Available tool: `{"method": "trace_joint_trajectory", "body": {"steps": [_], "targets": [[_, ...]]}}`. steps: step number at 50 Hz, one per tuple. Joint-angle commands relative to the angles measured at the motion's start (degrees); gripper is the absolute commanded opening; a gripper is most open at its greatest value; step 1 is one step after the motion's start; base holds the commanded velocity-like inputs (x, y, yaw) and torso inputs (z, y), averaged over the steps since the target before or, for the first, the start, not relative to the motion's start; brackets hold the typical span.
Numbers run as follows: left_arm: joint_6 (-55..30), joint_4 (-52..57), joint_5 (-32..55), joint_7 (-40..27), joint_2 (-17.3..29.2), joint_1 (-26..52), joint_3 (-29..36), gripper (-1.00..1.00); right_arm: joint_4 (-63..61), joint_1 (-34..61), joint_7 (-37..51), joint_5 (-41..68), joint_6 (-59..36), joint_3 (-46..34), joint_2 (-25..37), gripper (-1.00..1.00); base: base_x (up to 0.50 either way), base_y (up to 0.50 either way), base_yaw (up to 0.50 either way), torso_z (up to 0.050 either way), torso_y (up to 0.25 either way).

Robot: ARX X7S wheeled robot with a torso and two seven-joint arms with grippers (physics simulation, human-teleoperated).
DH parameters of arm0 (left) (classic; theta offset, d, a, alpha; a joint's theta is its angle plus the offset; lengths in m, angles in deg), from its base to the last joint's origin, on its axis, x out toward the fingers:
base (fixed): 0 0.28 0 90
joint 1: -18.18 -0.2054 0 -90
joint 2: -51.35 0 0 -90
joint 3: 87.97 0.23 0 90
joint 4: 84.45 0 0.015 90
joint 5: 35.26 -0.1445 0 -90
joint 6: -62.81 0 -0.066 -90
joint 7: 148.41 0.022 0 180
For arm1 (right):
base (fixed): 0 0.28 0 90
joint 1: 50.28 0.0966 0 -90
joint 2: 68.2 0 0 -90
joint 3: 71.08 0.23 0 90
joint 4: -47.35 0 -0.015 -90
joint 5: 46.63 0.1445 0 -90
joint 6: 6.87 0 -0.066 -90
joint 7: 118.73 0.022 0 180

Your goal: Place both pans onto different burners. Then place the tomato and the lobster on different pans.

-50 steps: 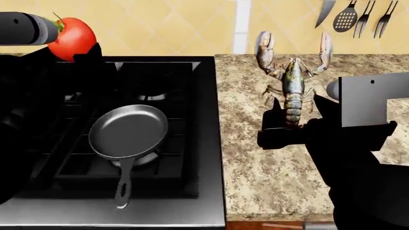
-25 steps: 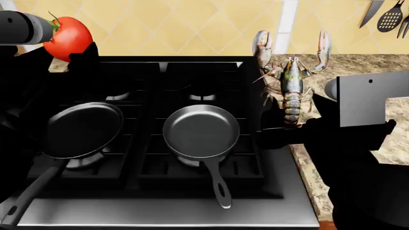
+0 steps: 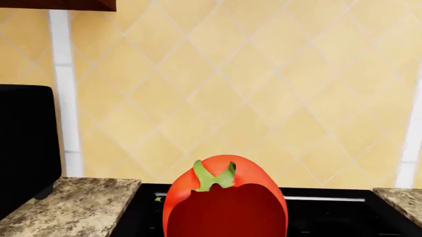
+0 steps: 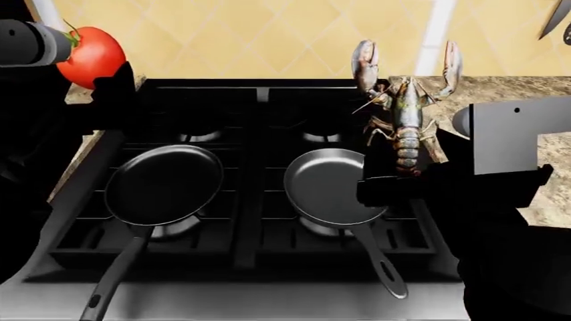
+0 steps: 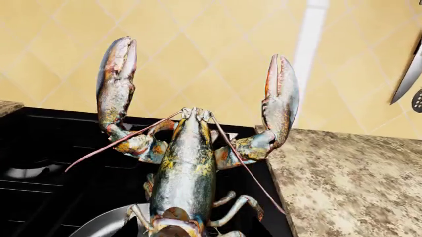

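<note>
— On the stove, head view: what is seen?
— Two pans sit on separate front burners, the matte one left, the glossier one right. The tomato is held aloft by the left gripper; the lobster is clamped at its tail by the right gripper.

— Left wrist view?
— The tomato is seen close against yellow wall tiles.

— Right wrist view?
— The lobster is shown claws-up above the glossy pan's rim.

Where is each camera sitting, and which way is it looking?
Head view: on the robot's head, looking down at the stove; both dark arms show, with the left gripper and the right gripper.
Left wrist view: near the left gripper, facing the tiled wall past the tomato.
Right wrist view: near the right gripper, facing the wall past the lobster.
Shared: tomato and lobster also show in the head view.
</note>
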Motion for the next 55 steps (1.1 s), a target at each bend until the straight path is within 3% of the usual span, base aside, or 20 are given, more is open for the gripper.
{"method": "trace_joint_trajectory", "body": {"steps": [1, 6, 19, 30, 41, 55], "targets": [[0.77, -0.15, 0.41, -0.26, 0.15, -0.40, -0.19, -1.00, 0.31, 1.77, 0.56, 0.54, -1.29, -0.32, -0.26, -1.00, 0.50, 0.00, 0.00, 0.000, 0.000], [0.94, -0.15, 0.35, -0.25, 0.26, -0.63, -0.31, -1.00, 0.50, 2.73, 1.02, 1.13, -1.71, -0.68, -0.46, -1.00, 0.49, 0.00, 0.00, 0.000, 0.000], [1.60, -0.32, -0.27, 0.32, 0.42, -1.73, -0.59, -1.00, 8.46, 7.97, -0.64, 4.21, -6.08, -4.60, -2.57, -1.00, 0.01, 0.00, 0.00, 0.000, 0.001], [2.35, -0.54, -0.77, 0.84, 0.56, -2.87, -0.98, -1.00, 17.38, 9.47, -6.71, -1.34, -7.98, -8.19, -5.97, -1.00, 0.00, 0.00, 0.00, 0.000, 0.000], [2.67, -0.64, -1.00, 1.05, 0.76, -3.32, -1.19, -1.00, 20.96, 7.61, -10.71, -5.00, -7.66, -10.93, -8.52, -1.00, 0.00, 0.00, 0.00, 0.000, 0.000], [2.66, -0.75, -0.99, 1.01, 0.77, -3.23, -1.10, -1.00, 16.16, 2.04, -9.15, -3.53, -6.09, -11.06, -6.37, -1.00, 0.00, 0.00, 0.00, 0.000, 0.001]]}}
